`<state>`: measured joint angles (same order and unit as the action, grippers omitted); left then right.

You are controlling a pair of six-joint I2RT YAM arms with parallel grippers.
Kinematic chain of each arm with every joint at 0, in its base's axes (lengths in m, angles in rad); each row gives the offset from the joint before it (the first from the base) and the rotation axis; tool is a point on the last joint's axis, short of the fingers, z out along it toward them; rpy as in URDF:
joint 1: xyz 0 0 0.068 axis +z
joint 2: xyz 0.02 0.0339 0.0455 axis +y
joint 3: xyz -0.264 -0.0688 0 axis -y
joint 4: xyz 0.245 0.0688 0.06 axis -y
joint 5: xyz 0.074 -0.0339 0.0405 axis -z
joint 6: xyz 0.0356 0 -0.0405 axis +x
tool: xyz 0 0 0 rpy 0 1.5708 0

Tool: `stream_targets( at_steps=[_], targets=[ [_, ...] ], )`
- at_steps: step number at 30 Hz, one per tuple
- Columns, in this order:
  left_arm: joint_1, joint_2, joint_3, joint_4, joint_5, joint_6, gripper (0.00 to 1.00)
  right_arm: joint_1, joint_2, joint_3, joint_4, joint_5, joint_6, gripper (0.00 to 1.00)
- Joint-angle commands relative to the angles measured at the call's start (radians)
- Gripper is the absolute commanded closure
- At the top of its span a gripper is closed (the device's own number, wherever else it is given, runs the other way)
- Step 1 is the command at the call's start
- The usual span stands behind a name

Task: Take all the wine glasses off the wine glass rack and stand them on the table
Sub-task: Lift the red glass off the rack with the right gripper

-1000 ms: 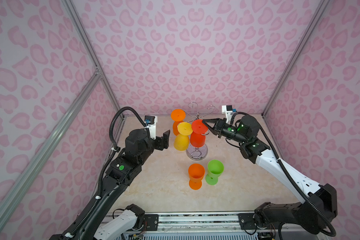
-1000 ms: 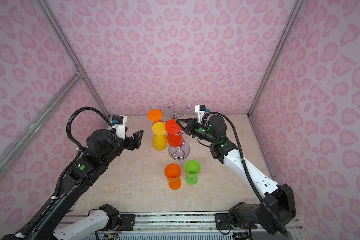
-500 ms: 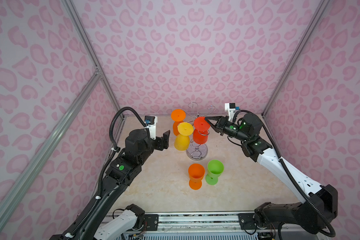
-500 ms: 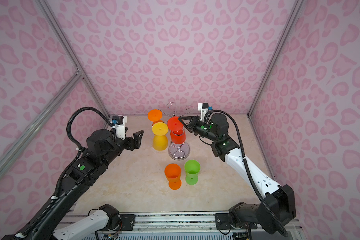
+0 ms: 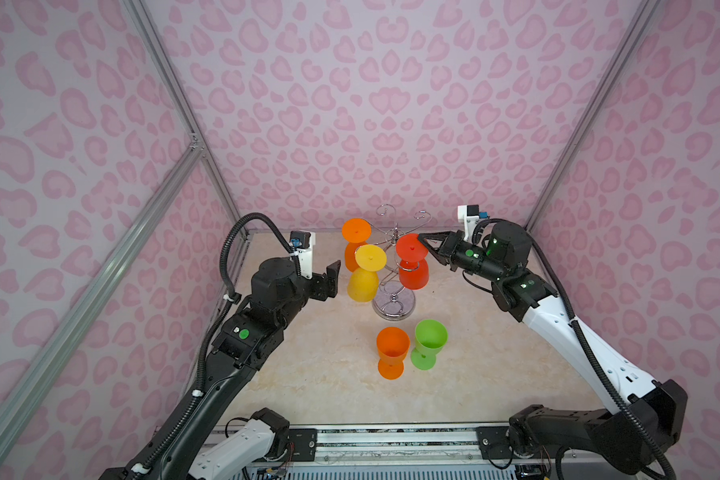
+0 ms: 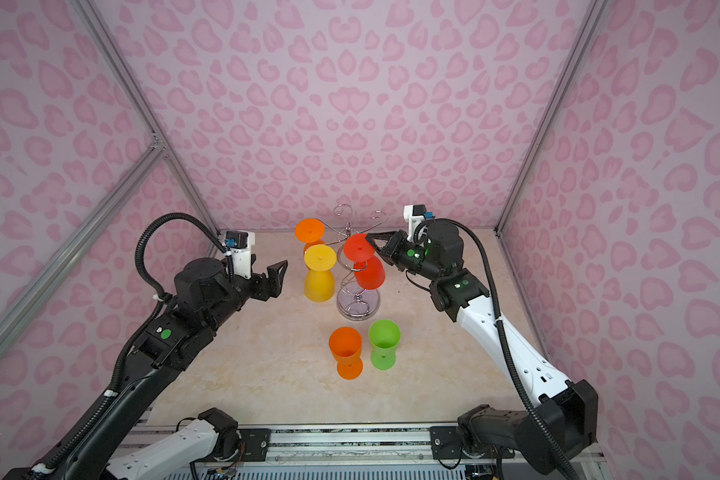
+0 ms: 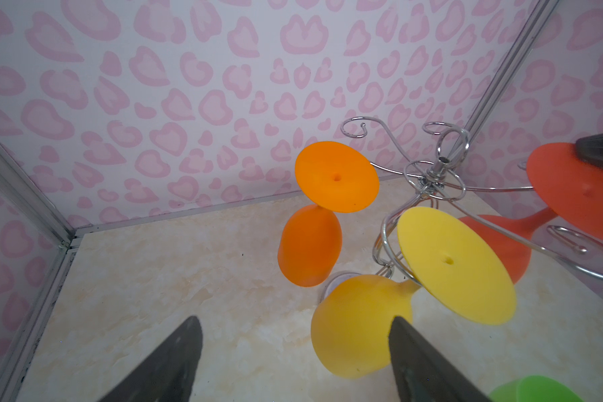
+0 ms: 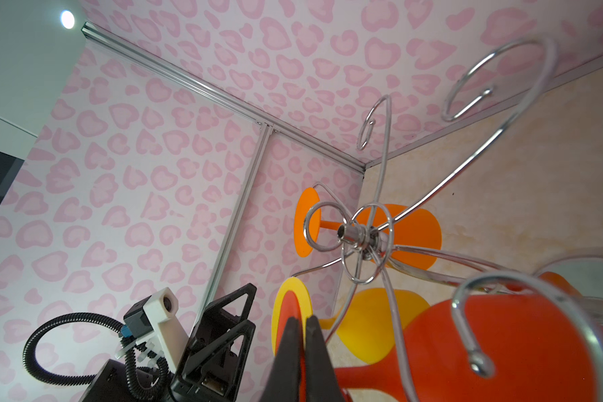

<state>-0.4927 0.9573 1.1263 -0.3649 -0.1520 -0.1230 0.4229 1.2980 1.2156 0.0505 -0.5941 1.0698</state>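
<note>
right gripper [image 8: 302, 322] pinches wine glass [image 5: 412, 272] foot, bowl down

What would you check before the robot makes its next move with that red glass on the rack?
1. Right end effector shut on the foot of the red glass: ok.
2. Stem of that glass free of the hook on the wine glass rack: cannot tell.
3. Left end effector open, not touching the yellow glass: ok.
4. Rack upright on its base: ok.
5. Standing orange glass and green glass upright, apart from the rack: ok.
</note>
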Motion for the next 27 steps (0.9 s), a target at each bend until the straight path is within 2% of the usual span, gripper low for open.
stream_targets(
  at_steps=[1,14,23,27],
  targets=[
    [0.000,0.002,0.002,0.012,0.014,0.002,0.15,-0.004,-0.005,-0.008,-0.020,0.014,-0.022,1.00],
    [0.002,-0.008,-0.003,0.003,0.017,0.002,0.15,-0.097,-0.103,-0.084,-0.032,0.025,-0.021,1.00],
    [0.002,-0.023,0.019,-0.014,0.025,-0.003,0.15,-0.282,-0.273,-0.121,-0.124,-0.016,-0.040,1.00],
    [0.002,-0.050,0.042,0.001,0.090,-0.028,0.15,-0.394,-0.369,-0.092,-0.141,-0.029,-0.062,1.00]
  ],
)
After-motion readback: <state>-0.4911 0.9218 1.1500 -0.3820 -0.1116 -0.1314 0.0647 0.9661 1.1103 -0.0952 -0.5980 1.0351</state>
